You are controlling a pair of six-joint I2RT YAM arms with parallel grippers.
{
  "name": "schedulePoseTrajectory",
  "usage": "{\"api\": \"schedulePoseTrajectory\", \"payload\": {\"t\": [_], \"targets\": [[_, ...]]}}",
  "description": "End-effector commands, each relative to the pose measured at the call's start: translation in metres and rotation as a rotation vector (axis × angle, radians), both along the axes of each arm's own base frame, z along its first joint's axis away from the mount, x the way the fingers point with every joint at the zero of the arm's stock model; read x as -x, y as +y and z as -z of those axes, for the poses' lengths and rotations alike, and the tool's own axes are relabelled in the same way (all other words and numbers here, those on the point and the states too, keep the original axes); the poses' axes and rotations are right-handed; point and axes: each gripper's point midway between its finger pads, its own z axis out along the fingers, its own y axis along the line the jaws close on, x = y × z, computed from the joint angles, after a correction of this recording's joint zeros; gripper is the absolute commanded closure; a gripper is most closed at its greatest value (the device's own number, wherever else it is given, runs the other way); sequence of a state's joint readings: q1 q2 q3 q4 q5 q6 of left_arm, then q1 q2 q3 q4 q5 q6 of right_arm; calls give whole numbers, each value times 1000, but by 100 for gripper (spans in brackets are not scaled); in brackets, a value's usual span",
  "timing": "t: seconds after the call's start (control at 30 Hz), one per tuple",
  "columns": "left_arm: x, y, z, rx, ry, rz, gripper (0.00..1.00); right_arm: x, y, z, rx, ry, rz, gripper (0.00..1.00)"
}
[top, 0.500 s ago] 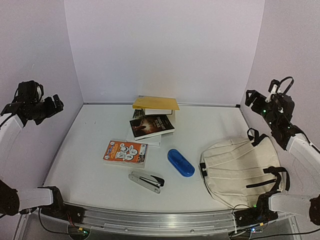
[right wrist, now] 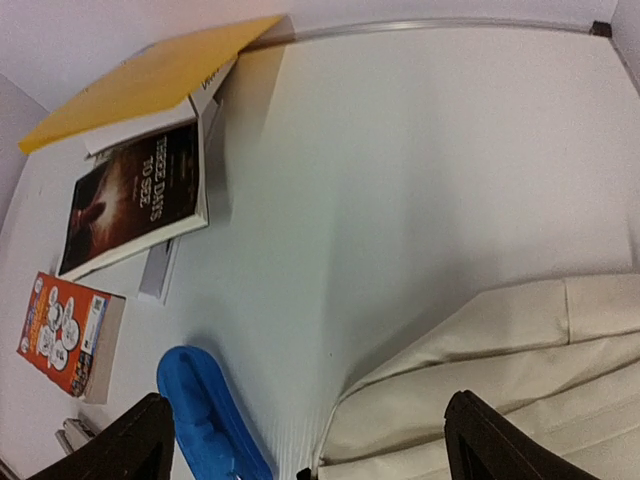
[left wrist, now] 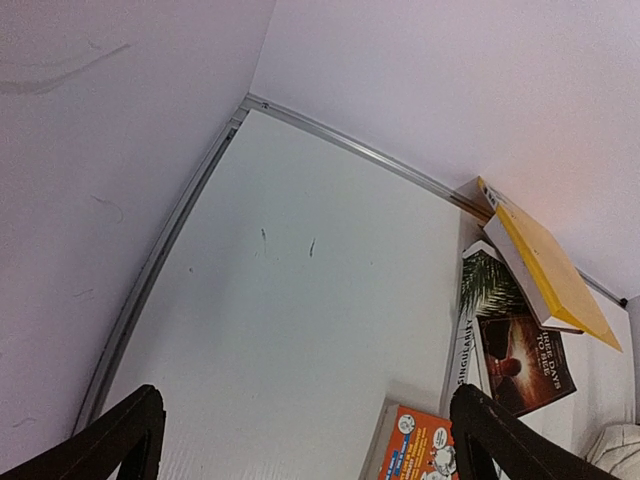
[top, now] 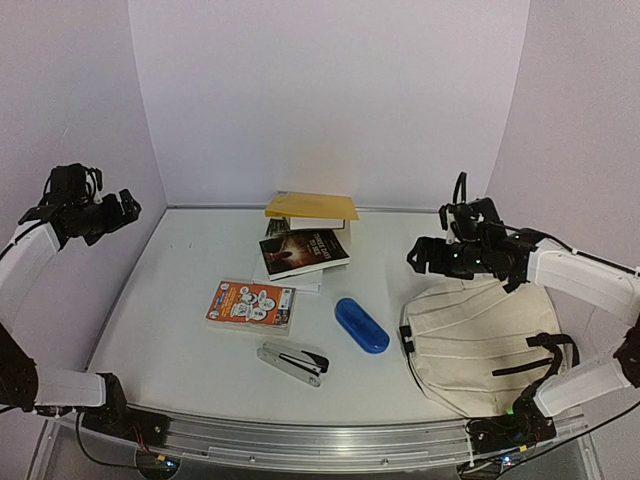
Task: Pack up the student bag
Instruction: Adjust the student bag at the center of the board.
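Cream fabric student bag (top: 480,340) with black straps, lying flat on the table's right near side, rounded top toward the far wall, black buckle at its left edge

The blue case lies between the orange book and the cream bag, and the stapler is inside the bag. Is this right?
No. The stapler is not inside the student bag; it lies on the table near the orange book, as the top external view shows. The rest holds.

Cream cloth student bag (top: 483,338), glossy blue plastic case (top: 361,325), matt table (top: 190,290).
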State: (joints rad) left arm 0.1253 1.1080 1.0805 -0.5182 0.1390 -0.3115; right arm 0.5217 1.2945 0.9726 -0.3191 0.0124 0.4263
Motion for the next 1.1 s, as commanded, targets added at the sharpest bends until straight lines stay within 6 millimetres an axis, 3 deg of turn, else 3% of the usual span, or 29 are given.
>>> {"api": "schedulePoseTrajectory", "payload": {"t": [0.0,0.13,0.3,0.53,0.77,0.83,0.87,0.97,1.07], "targets": [[0,1,11,-3,28,6,0,32,6,26,50,174,29,8],[-1,-2,11,7,29,21,0,50,2,48,88,251,55,9],[-3,-2,20,13,57,23,0,69,13,83,146,329,42,12],[-6,-4,29,31,89,30,0,71,14,123,301,366,67,14],[-8,-6,33,40,103,35,0,67,0,150,420,373,147,27],[-8,-5,33,39,105,34,0,60,1,152,432,356,162,40],[-8,-6,34,41,107,35,0,53,6,151,423,336,168,56],[-8,-6,34,41,109,35,0,37,10,144,436,283,188,79],[-8,-6,35,47,113,38,0,12,20,133,468,211,198,93]]}}
